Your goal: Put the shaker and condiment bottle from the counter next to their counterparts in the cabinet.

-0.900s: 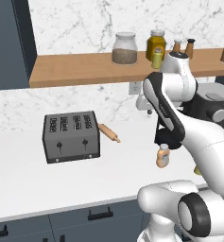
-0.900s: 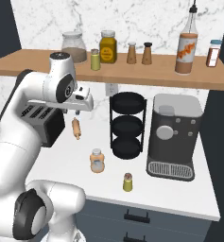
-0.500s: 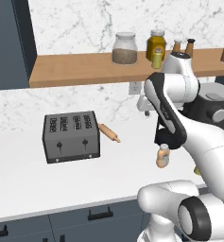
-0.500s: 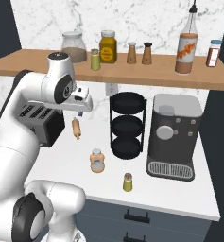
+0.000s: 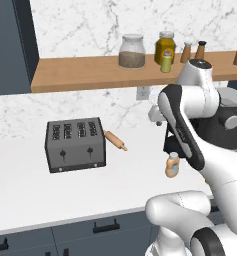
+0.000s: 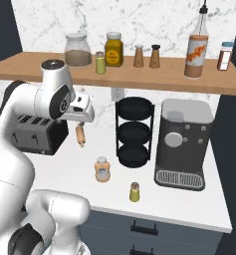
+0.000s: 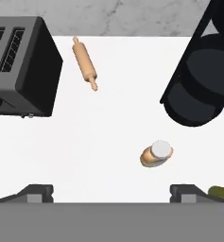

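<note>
The peach-tan condiment bottle (image 5: 172,165) (image 6: 103,170) (image 7: 156,153) stands on the white counter. The small yellow-green shaker (image 6: 134,191) (image 7: 220,192) stands nearer the counter's front edge. My gripper (image 7: 111,191) hangs high above the counter, pointing down, open, with nothing between its widely spaced fingertips (image 7: 37,191); the bottle lies below and to its right. On the wooden cabinet shelf (image 5: 85,75) (image 6: 164,79) stand the counterparts: a matching green shaker (image 5: 166,62) (image 6: 100,63) and a reddish-brown bottle (image 6: 197,50).
A dark toaster (image 5: 76,145) (image 7: 19,66) and a rolling pin (image 5: 115,140) (image 7: 85,64) lie to the left. A black tiered rack (image 6: 134,132) (image 7: 198,80) and a coffee machine (image 6: 181,144) stand to the right. Glass jars (image 6: 77,50) and brown shakers (image 6: 146,56) share the shelf.
The arm has moved back and a little lower, and the bottle, the shaker and the other counter items have not moved.
</note>
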You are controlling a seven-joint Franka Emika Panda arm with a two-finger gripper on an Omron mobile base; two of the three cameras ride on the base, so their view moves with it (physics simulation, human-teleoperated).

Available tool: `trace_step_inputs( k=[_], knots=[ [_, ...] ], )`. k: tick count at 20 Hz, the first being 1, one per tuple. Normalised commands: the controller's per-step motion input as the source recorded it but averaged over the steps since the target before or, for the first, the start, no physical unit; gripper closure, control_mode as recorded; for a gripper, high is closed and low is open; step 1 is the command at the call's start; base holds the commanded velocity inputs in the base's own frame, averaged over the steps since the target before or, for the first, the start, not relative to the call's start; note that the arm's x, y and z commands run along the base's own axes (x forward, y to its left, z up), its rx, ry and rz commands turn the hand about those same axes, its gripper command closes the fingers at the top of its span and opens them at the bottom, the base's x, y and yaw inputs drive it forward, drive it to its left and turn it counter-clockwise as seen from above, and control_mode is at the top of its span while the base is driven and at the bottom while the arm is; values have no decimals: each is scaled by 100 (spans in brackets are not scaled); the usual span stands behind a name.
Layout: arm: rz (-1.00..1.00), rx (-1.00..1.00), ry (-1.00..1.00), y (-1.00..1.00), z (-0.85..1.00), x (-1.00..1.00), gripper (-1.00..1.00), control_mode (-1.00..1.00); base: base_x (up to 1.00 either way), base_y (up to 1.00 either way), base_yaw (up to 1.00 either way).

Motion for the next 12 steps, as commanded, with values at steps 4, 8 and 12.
trace_step_inputs(
  k=[4, 8, 12],
  knots=[
    [-7, 0, -14, 0, 0, -36, -100, -100, 0, 0, 0],
    [-13, 0, -10, 0, 0, -34, -100, -100, 0, 0, 0],
    [-20, 0, -2, 0, -3, -21, -100, -100, 0, 0, 0]
  ],
)
